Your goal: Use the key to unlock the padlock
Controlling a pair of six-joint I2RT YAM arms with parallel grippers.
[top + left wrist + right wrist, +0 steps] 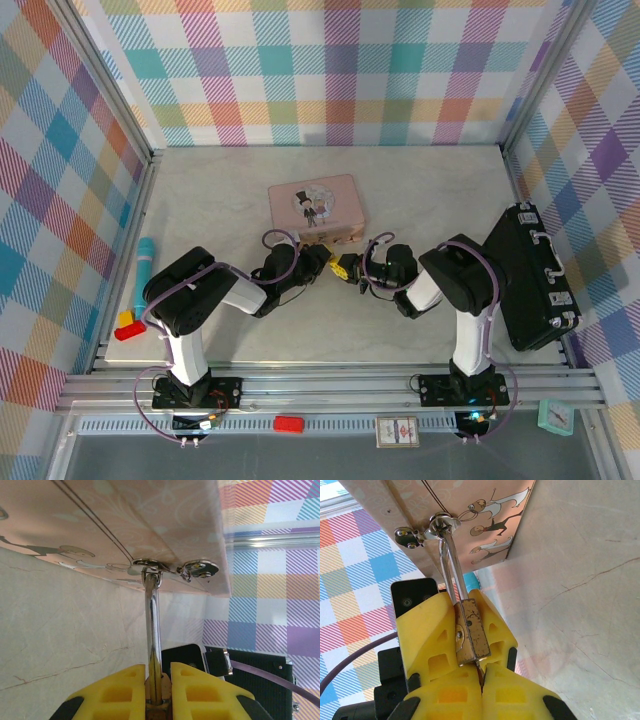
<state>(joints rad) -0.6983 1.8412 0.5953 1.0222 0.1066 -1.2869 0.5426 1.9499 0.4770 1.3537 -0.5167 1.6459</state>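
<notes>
You had a pink tin (316, 209) at the middle of the pale desk (420, 190), a black case (530, 280) by the right wall, and a teal-capped cylinder (143, 265) beside red and yellow blocks (128, 325) at the left.

I see a pale, marbled worktop (440, 200) with thin dark veins running across it. A pink tin (316, 208) lies flat on it near the middle, toward the back. Near the left edge a teal cylinder (144, 272) lies pointing front to back. Just in front of it sit a yellow block (127, 318) and a red block (130, 331), touching each other. A black case (530, 280) rests along the right edge; I cannot tell whether it lies flat or leans.
</notes>
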